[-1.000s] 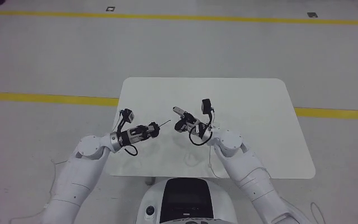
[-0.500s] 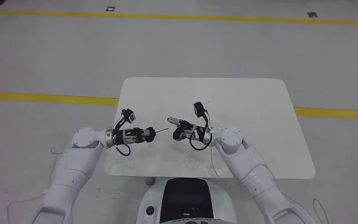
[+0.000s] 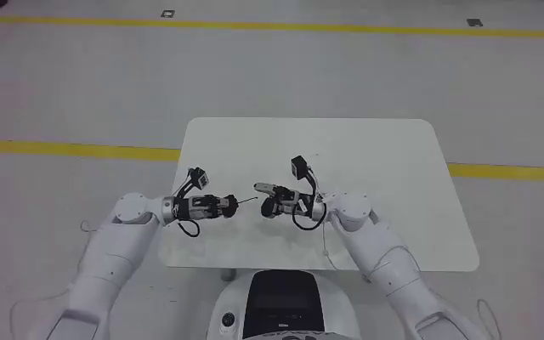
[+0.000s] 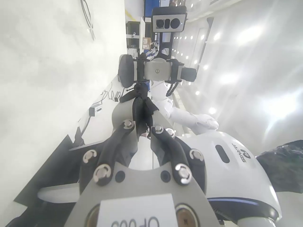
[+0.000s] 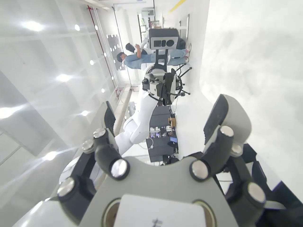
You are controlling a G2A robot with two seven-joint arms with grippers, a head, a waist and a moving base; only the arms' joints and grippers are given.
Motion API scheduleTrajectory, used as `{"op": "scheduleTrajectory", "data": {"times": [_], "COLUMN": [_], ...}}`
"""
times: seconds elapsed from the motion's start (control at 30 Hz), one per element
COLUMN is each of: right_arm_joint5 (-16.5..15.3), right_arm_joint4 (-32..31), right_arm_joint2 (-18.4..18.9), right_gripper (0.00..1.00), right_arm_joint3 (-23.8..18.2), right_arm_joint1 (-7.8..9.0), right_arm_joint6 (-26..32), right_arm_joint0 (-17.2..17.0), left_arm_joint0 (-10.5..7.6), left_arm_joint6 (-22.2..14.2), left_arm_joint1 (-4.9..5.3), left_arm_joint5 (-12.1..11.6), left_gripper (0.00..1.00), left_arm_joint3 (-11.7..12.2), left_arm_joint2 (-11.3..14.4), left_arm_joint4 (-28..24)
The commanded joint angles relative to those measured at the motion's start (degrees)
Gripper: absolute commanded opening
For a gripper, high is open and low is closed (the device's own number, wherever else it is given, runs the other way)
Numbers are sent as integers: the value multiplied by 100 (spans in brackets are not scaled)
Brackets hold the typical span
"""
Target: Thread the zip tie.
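Facing each other over the near half of the desk (image 3: 382, 153), the two grippers sit tip to tip with a small gap between them. You see the left gripper (image 3: 230, 204) with its fingers (image 4: 122, 116) pressed together on the zip tie (image 3: 246, 201). It is a thin black strap whose free end pokes out toward the right gripper (image 3: 262, 197) and stops just short of it. The right gripper's fingers (image 5: 222, 114) are spread wide with nothing between them. Whether the end sticking out is the tail or the head is too small to tell.

Handling, as a judgement: expect the zip tie to be very light and springy along its length. Its unsupported tip is probably limp enough to droop or wag, and its smooth surface could slide through a loose pinch. Take hold with the right fingers close behind the free tip, on the flat faces rather than the edges. That way you steer a short, stiff stub and not a long whip. Make the left pinch firm, because if the strap twists there the tip will point off line and miss the slot in the head.

A thin black loop (image 4: 86, 17), perhaps another tie, lies flat on the desk well apart from both grippers; leave it alone.
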Motion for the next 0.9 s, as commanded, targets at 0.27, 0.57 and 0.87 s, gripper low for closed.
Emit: {"op": "scheduleTrajectory", "data": {"times": [0.27, 0.57, 0.87], "right_arm_joint5": [-173, -234, -351], "right_arm_joint4": [132, 216, 202], "right_arm_joint2": [-191, -181, -194], "right_gripper": [100, 100, 100], "right_arm_joint3": [379, 350, 363], "right_arm_joint1": [-15, 0, 16], "right_arm_joint6": [384, 124, 78], "right_arm_joint0": [273, 223, 247], "left_arm_joint0": [-81, -20, 38], "left_arm_joint6": [1, 99, 215], "left_arm_joint1": [308, 329, 354], "left_arm_joint5": [-128, -128, -128], "left_gripper": [0, 0, 0], "left_arm_joint3": [-134, -225, -381], "left_arm_joint2": [382, 368, 338], "left_arm_joint4": [-302, -325, -112]}}
